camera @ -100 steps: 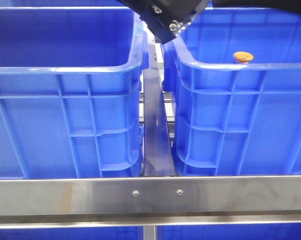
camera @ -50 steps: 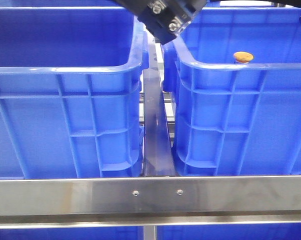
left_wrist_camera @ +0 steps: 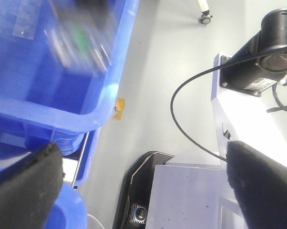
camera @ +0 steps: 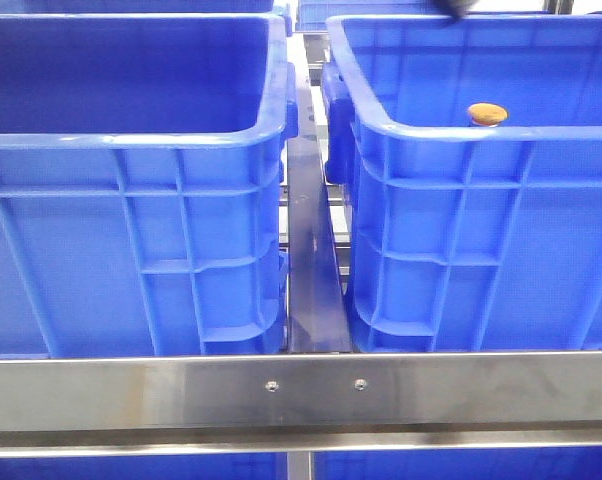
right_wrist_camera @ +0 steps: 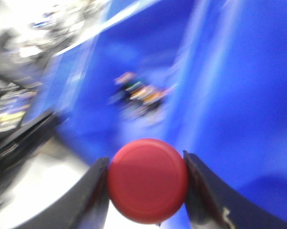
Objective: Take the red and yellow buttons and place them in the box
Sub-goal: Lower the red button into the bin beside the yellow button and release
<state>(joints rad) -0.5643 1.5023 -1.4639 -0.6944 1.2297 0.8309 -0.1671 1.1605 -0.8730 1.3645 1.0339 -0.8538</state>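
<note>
The right gripper point(right_wrist_camera: 147, 183) has its two fingers point(right_wrist_camera: 91, 200) closed on a red button point(right_wrist_camera: 148, 180), pinched at its edges, so the picking half of one cycle looks finished and the placing half is what remains. Which crate the gripper hangs over cannot be told: the right wrist view is heavily blurred, showing only blue crate walls and a smear of mixed small parts beyond the red button. In the front view two blue crates sit side by side with a steel rail point(camera: 309, 250) between them; the left crate point(camera: 131, 250) shows only a bare blue inner wall, while an orange-yellow button point(camera: 486, 114) peeks just above the near rim of the right crate point(camera: 461, 250). Whether that button was already delivered or still waits to be picked cannot be judged. The left gripper point(left_wrist_camera: 143, 191) is wide open and holds nothing, its pads well apart, looking down past a crate corner at the grey floor point(left_wrist_camera: 153, 95) and a mounted camera point(left_wrist_camera: 267, 57). So at best one button is carried; the drop and further picks appear to be left.
</note>
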